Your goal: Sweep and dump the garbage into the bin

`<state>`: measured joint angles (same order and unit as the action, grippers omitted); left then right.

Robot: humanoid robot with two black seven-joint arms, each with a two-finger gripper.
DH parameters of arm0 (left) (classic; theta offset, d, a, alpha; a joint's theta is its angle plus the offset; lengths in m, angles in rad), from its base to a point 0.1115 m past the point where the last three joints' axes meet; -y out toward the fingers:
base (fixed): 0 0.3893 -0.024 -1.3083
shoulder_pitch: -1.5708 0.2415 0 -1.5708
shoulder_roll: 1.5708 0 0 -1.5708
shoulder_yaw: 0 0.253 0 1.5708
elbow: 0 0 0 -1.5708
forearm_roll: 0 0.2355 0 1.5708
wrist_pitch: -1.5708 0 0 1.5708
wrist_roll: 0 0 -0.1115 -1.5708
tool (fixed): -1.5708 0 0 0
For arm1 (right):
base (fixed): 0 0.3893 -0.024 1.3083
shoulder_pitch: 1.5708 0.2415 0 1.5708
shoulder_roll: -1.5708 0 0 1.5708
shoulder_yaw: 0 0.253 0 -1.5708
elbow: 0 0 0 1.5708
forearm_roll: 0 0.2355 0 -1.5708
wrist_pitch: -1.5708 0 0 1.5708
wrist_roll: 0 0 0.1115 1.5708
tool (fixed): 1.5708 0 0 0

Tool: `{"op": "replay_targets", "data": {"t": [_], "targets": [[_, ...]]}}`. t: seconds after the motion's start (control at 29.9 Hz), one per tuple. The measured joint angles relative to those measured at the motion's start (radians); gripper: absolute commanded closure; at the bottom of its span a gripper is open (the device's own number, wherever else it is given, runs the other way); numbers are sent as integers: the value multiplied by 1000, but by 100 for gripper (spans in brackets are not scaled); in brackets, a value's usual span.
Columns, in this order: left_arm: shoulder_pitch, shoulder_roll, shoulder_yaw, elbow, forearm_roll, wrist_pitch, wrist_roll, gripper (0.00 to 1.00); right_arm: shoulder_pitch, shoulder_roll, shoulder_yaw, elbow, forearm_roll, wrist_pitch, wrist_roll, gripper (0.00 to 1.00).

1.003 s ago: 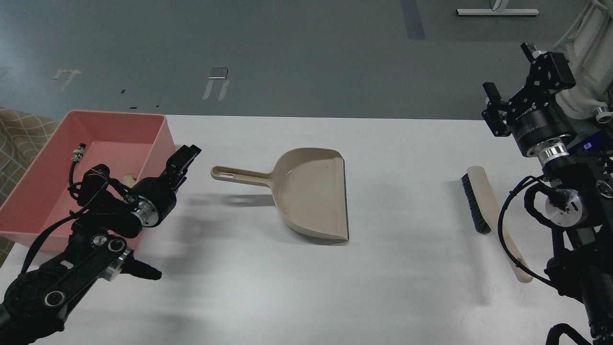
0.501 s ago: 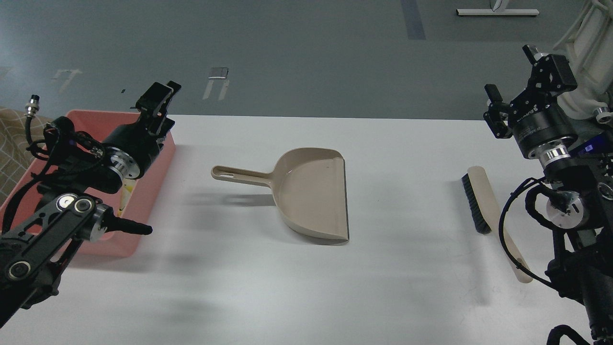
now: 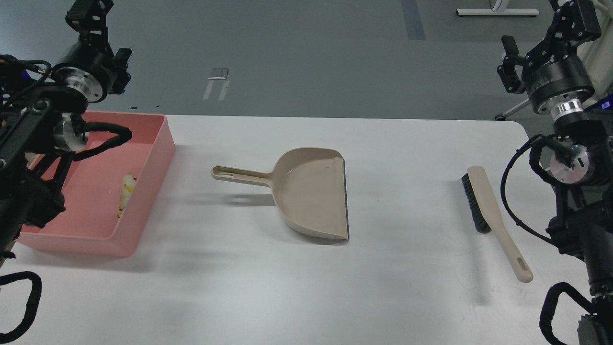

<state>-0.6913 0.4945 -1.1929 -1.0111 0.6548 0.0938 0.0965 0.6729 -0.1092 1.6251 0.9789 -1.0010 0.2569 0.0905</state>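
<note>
The pink bin (image 3: 143, 230) stands at the table's left edge. Inside it, against its right inner wall, lie a pale whitish slice (image 3: 128, 182) and a thin bright yellow piece (image 3: 121, 202), the garbage. No green backing shows. My left gripper (image 3: 88, 9) is high above the bin's far left corner, dark and cut off by the top edge. My right gripper (image 3: 536, 33) is high at the far right, above the table's back corner. Its fingers stand apart with nothing between them.
An empty beige dustpan (image 3: 311, 191) lies mid-table with its handle pointing left. A beige brush (image 3: 483, 203) with black bristles lies at the right, handle toward me. My arms' links and cables fill both side edges.
My left gripper has risen from beside the bin's right wall to high above its far left corner, uncovering the bin's inside. My right gripper has risen a little. Dustpan and brush have not moved.
</note>
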Motion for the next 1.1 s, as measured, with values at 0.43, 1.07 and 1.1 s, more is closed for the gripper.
{"op": "replay_targets", "data": {"t": [0.43,1.07,1.1], "targets": [[-128,-250,8,341,-326,-210,-111,4,383,29,-116,-443,319,80,-58,0],[-188,-370,19,458,-327,-292,-180,3,367,63,-122,-506,346,142,-43,0],[-191,-369,18,457,-327,-293,-182,2,366,62,-122,-503,346,142,-44,0]]}}
